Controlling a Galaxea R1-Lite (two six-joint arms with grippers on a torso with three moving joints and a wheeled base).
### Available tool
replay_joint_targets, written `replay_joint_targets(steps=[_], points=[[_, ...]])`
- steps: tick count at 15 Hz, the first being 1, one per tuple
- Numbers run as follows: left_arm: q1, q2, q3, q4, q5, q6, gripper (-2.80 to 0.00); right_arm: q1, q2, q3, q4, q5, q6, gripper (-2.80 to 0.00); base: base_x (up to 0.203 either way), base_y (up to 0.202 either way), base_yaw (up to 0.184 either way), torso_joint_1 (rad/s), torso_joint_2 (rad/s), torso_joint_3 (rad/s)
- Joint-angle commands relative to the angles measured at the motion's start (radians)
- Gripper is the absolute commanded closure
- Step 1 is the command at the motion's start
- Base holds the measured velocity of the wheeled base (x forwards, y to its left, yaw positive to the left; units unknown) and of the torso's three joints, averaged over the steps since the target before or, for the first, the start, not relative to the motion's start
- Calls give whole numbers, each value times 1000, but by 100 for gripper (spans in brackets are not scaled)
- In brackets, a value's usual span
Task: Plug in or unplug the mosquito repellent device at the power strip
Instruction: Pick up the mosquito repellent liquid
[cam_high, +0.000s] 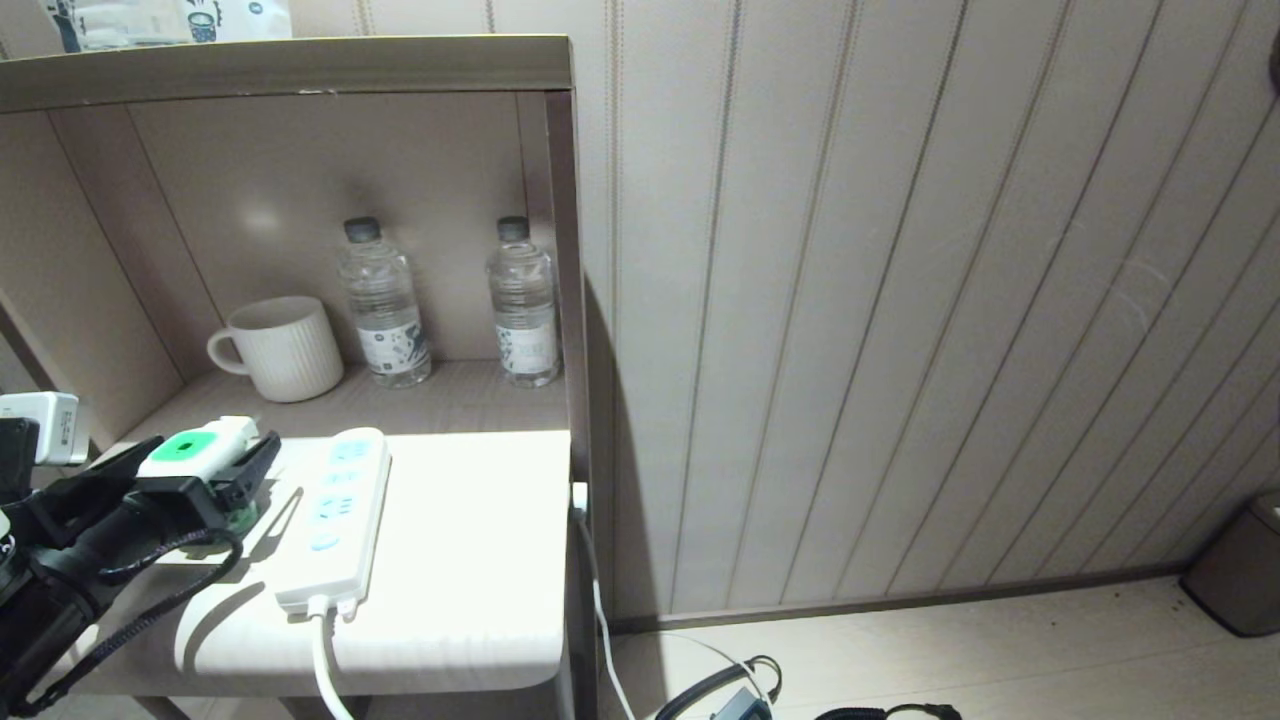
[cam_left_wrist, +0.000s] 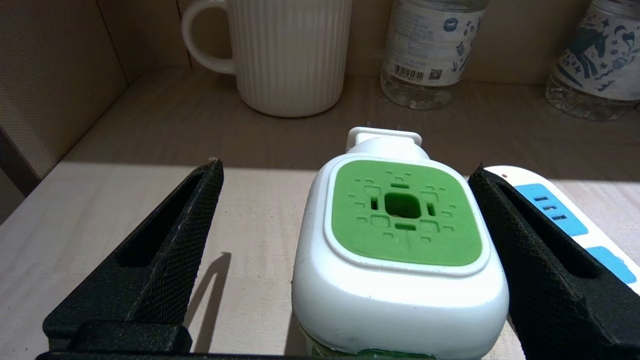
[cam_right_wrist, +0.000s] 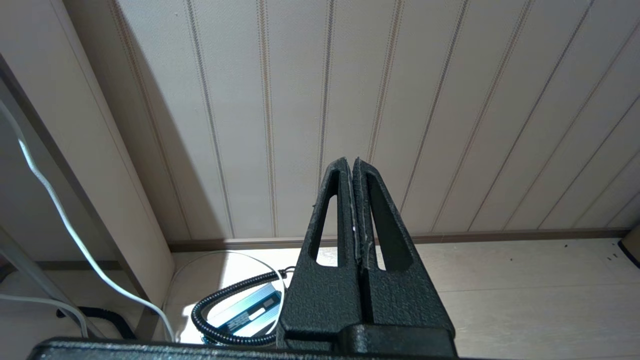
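The mosquito repellent device (cam_high: 195, 447), white with a green top, stands on the pale tabletop just left of the power strip (cam_high: 335, 510); its plug end faces the back of the shelf. My left gripper (cam_high: 205, 450) is open, one black finger on each side of the device. In the left wrist view the device (cam_left_wrist: 400, 220) sits close to the finger on the power strip (cam_left_wrist: 560, 210) side, with a wide gap to the other finger (cam_left_wrist: 165, 240). The left gripper (cam_left_wrist: 347, 167) grips nothing. My right gripper (cam_right_wrist: 352, 161) is shut and empty, low by the wall panelling, out of the head view.
A white ribbed mug (cam_high: 285, 348) and two clear water bottles (cam_high: 383, 300) (cam_high: 522, 300) stand at the back of the shelf. The shelf's side wall (cam_high: 560, 250) bounds the right. The strip's white cable (cam_high: 322, 650) drops off the front edge. Coiled black cable (cam_right_wrist: 230, 300) lies on the floor.
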Motion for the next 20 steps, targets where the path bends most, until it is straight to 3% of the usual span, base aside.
replay_joint_targets(steps=[1, 7, 8, 17, 20], points=[[0, -4, -2, -35, 21, 4, -280, 0, 1, 0, 0, 0, 0, 0, 0, 0, 0, 0, 0, 0], [0, 5, -2, -48, 33, 18, -280, 0, 1, 0, 0, 0, 0, 0, 0, 0, 0, 0, 0, 0], [0, 5, -6, -48, 38, 20, 0, 0, 1, 0, 1, 0, 1, 0, 0, 0, 0, 0, 0, 0], [0, 19, -37, -48, 42, 18, 0, 0, 1, 0, 0, 0, 4, 0, 0, 0, 0, 0, 0, 0], [0, -8, -41, -48, 85, 21, 0, 0, 1, 0, 0, 0, 4, 0, 0, 0, 0, 0, 0, 0]])
